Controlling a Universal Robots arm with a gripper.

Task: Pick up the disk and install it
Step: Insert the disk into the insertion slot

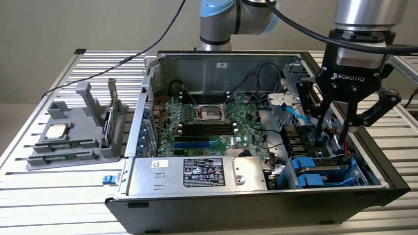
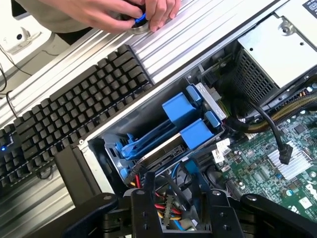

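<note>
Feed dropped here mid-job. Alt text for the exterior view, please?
The Robotiq gripper hangs open over the blue drive carriers at the exterior view's right end of an open computer case. Its motherboard lies exposed mid-case. At the exterior view's left, a grey fixture on the slatted table holds a square chip and an upright card.

Robotics lab or test workshop: slatted aluminium bench (image 1: 39,196), robot arm (image 1: 228,19), open computer tower (image 1: 261,210) with bare motherboard (image 1: 209,129), grey parts fixture (image 1: 72,142) near bench's edge, keyboard (image 2: 64,114), person's hand (image 2: 119,12).

"ROBOTIQ" in white on gripper (image 1: 341,125) housing; power-supply label (image 1: 202,172) print unreadable.
</note>
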